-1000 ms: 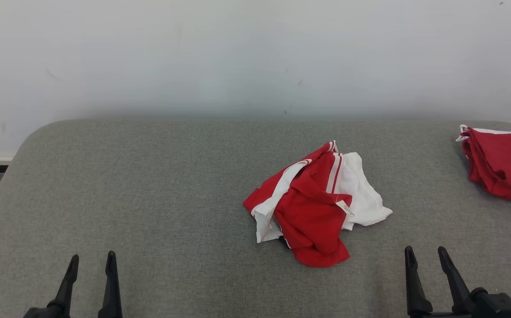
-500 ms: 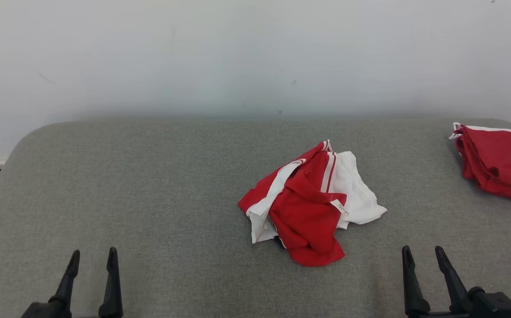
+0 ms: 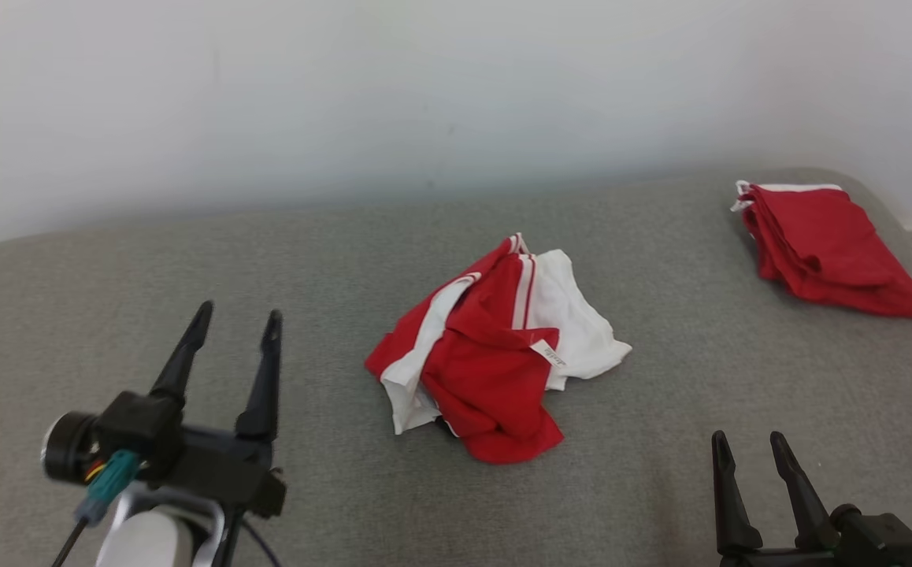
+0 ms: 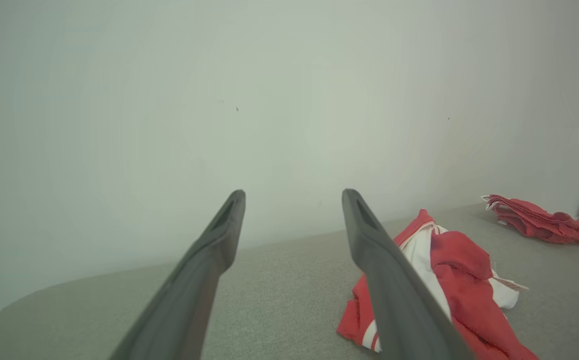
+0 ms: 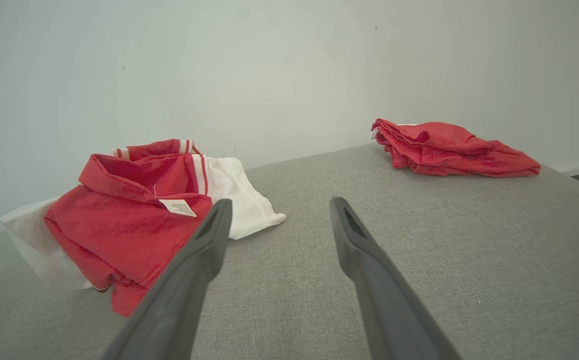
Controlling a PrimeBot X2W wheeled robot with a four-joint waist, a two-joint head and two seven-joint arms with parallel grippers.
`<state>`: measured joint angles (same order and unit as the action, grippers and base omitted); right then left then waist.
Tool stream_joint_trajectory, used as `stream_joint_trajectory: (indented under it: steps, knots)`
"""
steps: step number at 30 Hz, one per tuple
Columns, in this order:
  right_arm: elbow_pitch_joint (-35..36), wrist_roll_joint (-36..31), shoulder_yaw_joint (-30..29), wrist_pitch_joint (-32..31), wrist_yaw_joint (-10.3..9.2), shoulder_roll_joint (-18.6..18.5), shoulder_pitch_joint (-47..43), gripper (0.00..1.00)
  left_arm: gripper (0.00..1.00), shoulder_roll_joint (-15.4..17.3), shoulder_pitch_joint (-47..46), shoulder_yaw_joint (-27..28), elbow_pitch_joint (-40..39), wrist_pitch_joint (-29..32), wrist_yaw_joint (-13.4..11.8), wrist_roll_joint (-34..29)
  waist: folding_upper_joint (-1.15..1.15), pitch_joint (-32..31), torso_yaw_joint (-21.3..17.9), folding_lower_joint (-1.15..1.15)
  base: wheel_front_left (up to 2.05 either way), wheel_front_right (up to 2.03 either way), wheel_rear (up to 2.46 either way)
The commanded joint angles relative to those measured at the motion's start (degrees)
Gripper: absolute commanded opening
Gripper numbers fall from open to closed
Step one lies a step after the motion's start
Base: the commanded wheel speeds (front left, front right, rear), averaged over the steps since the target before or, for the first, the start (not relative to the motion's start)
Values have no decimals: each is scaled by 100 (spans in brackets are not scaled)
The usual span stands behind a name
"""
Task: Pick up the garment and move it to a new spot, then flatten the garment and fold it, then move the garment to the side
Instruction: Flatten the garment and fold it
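The left hand [image 3: 239, 309] and right hand [image 3: 746, 435], fingers apart and empty, flank a crumpled garment [image 3: 495, 354] on the desk [image 3: 306, 260].

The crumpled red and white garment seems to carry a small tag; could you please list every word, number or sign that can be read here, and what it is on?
White tag on the crumpled red and white garment: rows of small print, too small and blurred to read.
Folded red garment at the far right of the grey surface: no text visible.
Nothing else readable.
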<state>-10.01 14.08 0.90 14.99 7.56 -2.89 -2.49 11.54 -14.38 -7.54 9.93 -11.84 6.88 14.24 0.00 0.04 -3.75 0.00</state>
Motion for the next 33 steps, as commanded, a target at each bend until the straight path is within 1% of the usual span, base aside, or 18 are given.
stream_joint_trajectory:
  steps: [1,6,10,15,20,21,22,26,33]
  knots:
    - [30,42,-10,25,-12,1,61,100,100,-48,-246,-172,71,33,18,-5,0,241,-306,0,0,0,0]
    - [65,90,-8,24,-12,2,158,100,100,-112,-666,-656,382,163,60,108,0,479,-572,0,0,0,0]
    - [74,127,-12,25,-12,1,214,100,100,-99,-780,-971,667,189,55,184,0,597,-722,0,0,0,0]
    - [78,150,-30,25,-12,1,236,100,100,6,-608,-1192,1102,267,60,315,0,657,-831,0,0,0,0]
    - [96,162,-47,25,-12,2,248,100,100,79,-467,-1324,1349,289,60,487,0,694,-882,0,0,0,0]
    - [100,161,-51,24,-12,2,252,100,80,112,-453,-1340,1415,314,54,497,0,702,-889,0,0,0,0]
    - [114,152,-64,25,-12,1,253,100,0,122,-473,-1381,1504,265,55,530,0,712,-894,0,0,0,0]
    - [132,96,-191,24,-12,2,163,100,0,93,-640,-1397,1525,80,55,589,0,668,-755,0,0,0,0]
    - [99,38,-241,14,-12,2,106,100,0,13,-852,-1246,1196,-111,-39,723,0,453,-95,0,0,0,0]
